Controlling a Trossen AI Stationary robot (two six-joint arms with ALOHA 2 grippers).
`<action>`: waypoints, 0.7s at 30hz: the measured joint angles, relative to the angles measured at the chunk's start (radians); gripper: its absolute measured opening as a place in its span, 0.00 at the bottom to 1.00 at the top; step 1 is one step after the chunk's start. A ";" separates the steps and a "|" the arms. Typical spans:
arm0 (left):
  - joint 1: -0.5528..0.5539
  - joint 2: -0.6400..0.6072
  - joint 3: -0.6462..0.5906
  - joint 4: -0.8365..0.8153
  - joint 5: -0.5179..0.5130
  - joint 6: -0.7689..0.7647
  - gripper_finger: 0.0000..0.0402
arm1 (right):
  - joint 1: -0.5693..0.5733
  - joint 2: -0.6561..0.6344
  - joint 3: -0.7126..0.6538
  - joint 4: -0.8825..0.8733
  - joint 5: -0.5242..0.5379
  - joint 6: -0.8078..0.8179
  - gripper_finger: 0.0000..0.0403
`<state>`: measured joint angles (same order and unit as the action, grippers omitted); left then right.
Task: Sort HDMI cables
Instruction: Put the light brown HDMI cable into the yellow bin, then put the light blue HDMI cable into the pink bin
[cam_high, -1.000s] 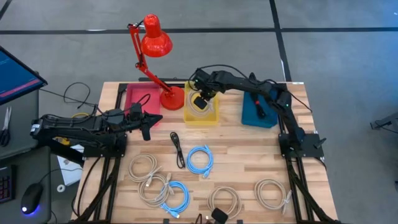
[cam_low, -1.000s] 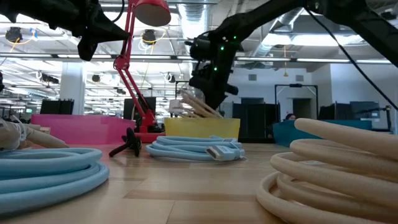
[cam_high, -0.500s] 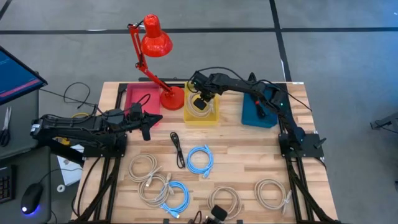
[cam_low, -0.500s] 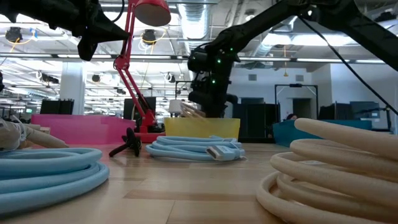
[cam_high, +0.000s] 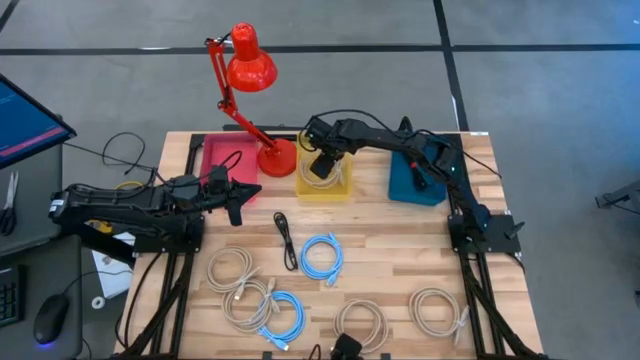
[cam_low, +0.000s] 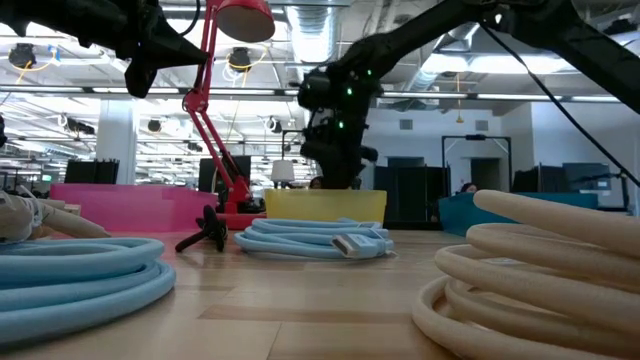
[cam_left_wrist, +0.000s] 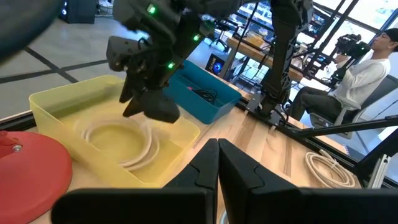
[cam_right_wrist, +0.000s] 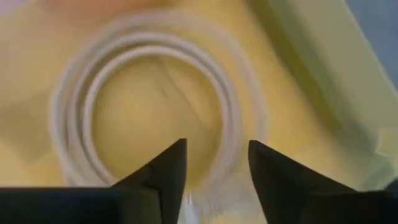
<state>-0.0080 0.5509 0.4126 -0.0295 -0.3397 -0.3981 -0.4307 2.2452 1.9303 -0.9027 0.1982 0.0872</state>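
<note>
Three bins stand in a row along the far edge of the table (cam_high: 400, 255): the left bin (cam_high: 228, 158), the middle bin (cam_high: 324, 186), the right bin (cam_high: 415, 185). A desk lamp (cam_high: 250, 70) has its base between the left and middle bins. One coiled cable (cam_left_wrist: 121, 140) lies inside the middle bin, with the right gripper (cam_right_wrist: 214, 171) directly above it. The left gripper (cam_high: 243, 192) sits in front of the left bin. A folded cable bundle (cam_high: 287, 241) lies mid-table, a coil (cam_high: 322, 256) just beside it on the right. Further coils (cam_high: 236, 290) spread along the near edge, one (cam_high: 436, 310) toward the right.
</note>
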 joint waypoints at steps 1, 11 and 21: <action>0.000 0.000 0.000 0.000 0.000 0.000 0.02 | 0.003 0.000 0.026 -0.019 -0.002 -0.021 0.43; 0.000 0.000 0.000 0.000 0.000 0.000 0.02 | 0.060 -0.005 0.430 -0.367 0.008 -0.199 0.41; 0.000 0.000 0.000 0.000 0.000 0.000 0.02 | 0.146 -0.302 0.337 -0.567 -0.008 -0.219 0.30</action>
<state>-0.0082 0.5507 0.4126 -0.0299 -0.3397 -0.3981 -0.2850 1.9435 2.2669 -1.4698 0.1907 -0.1322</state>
